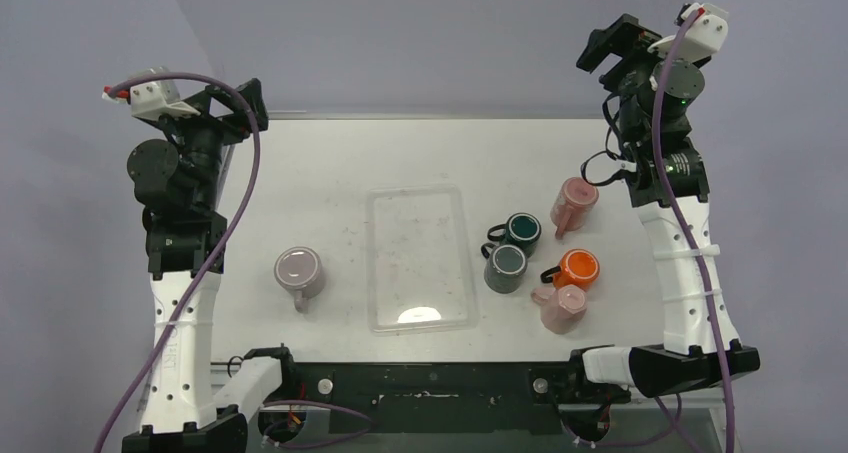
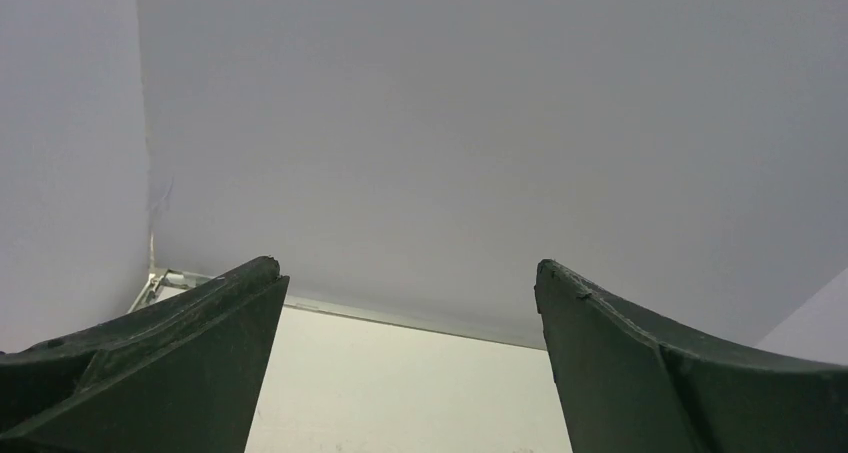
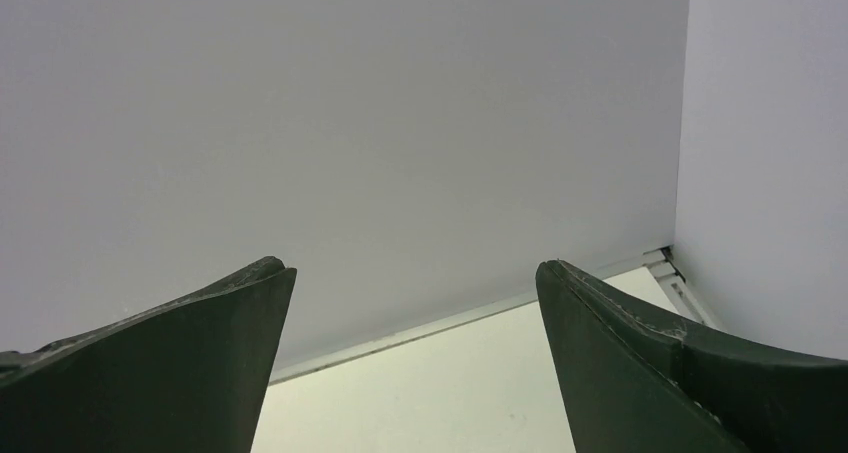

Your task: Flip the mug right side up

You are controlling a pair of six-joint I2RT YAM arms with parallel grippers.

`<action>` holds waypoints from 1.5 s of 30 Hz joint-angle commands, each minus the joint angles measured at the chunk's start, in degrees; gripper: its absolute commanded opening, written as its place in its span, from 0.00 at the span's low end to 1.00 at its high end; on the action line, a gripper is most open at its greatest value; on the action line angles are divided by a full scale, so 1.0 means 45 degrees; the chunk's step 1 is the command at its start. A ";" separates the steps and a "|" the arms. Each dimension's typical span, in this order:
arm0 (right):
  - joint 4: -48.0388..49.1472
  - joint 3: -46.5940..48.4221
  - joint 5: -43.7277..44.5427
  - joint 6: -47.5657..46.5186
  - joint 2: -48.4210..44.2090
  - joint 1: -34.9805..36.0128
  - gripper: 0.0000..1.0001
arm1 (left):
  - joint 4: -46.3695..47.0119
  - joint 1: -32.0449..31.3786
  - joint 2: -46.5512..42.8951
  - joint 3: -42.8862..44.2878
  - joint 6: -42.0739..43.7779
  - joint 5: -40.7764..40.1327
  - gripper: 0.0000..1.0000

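Note:
A mauve mug (image 1: 298, 273) stands alone on the left part of the table, a flat pale disc facing up and its handle toward the near edge; it looks upside down. My left gripper (image 1: 250, 103) is raised at the back left, well away from the mug and aimed at the rear wall. In the left wrist view my left gripper (image 2: 405, 268) is open and holds nothing. My right gripper (image 1: 610, 48) hangs high at the back right. The right wrist view shows my right gripper (image 3: 412, 265) open and empty too. Neither wrist view shows the mug.
A clear plastic tray (image 1: 372, 263) lies in the middle of the table. To its right stand several mugs: pink (image 1: 573, 201), teal (image 1: 522, 230), grey (image 1: 505, 267), orange (image 1: 577, 269) and another pink (image 1: 563, 306).

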 commanded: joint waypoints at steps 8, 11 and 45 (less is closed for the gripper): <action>-0.2079 -0.0310 0.0847 0.1616 0.0662 -0.0024 0.98 | 0.0797 0.0072 -0.0644 -0.1626 -0.0330 -0.0052 0.96; -0.3410 -0.0537 0.1668 0.2210 0.0862 -0.0013 0.99 | 0.0658 0.0058 -0.0392 -0.1936 -0.0583 0.0067 0.96; -0.5244 -0.6883 0.0255 0.3038 0.3290 -0.1166 0.78 | 0.1209 0.0058 -0.0224 -0.3911 -0.1919 0.0975 0.96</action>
